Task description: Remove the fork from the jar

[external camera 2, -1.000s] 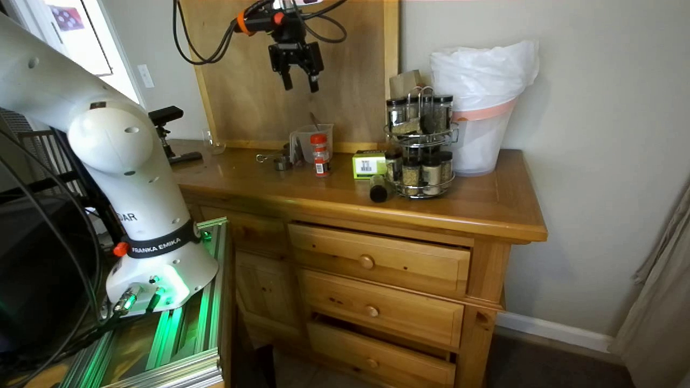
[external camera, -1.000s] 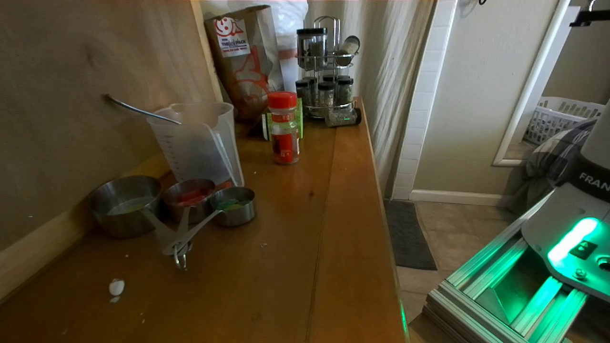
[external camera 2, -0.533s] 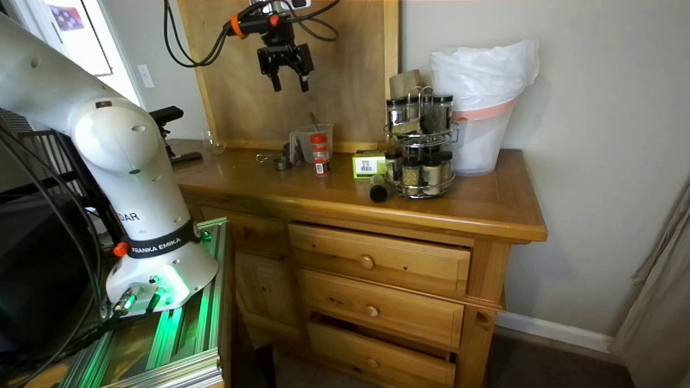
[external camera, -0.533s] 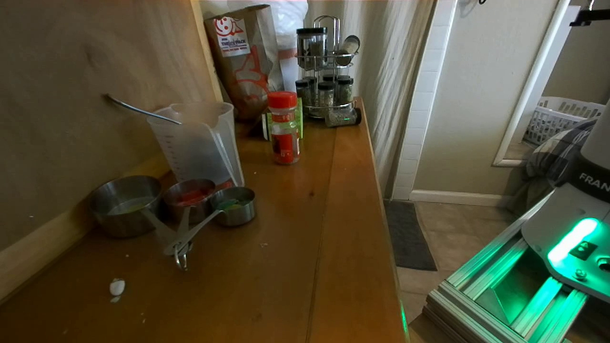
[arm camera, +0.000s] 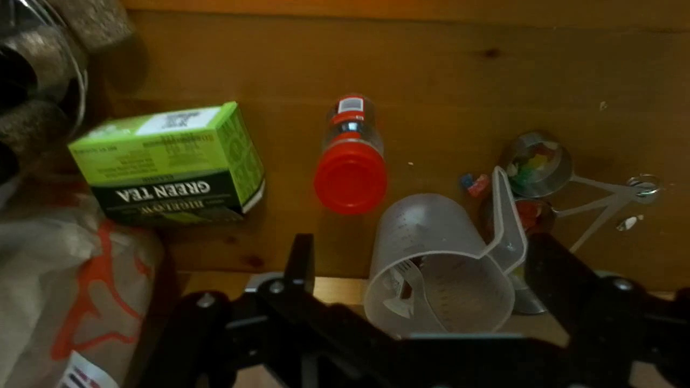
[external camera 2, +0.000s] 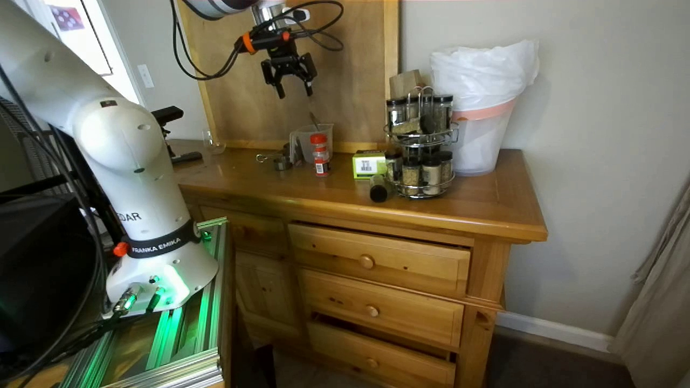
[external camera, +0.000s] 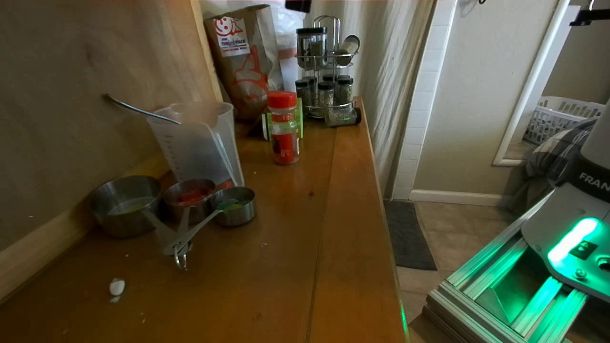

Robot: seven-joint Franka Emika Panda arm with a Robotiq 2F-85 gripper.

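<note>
The fork (external camera: pixel 143 112) is silver; the jar (external camera: pixel 193 147) is translucent whitish, printed with small dark marks. The near measuring cups (external camera: pixel 234 212) are grey, with red inside one and green inside another. The bottle (external camera: pixel 284 131) is clear, red-capped and red-labelled. The tea box (arm camera: pixel 161 161) is lime green and black, with white lettering; the far paper bag (external camera: pixel 259 52) is brown with orange-red print.

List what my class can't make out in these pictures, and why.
Lower part of the fork, in an exterior view: hidden by the cloudy jar.
Green tea box, in an exterior view: mostly behind the red-capped bottle.
Paper bag, wrist view: cut off by left and bottom edges.
Largest measuring cup, wrist view: partly hidden by jar and jaws.
</note>
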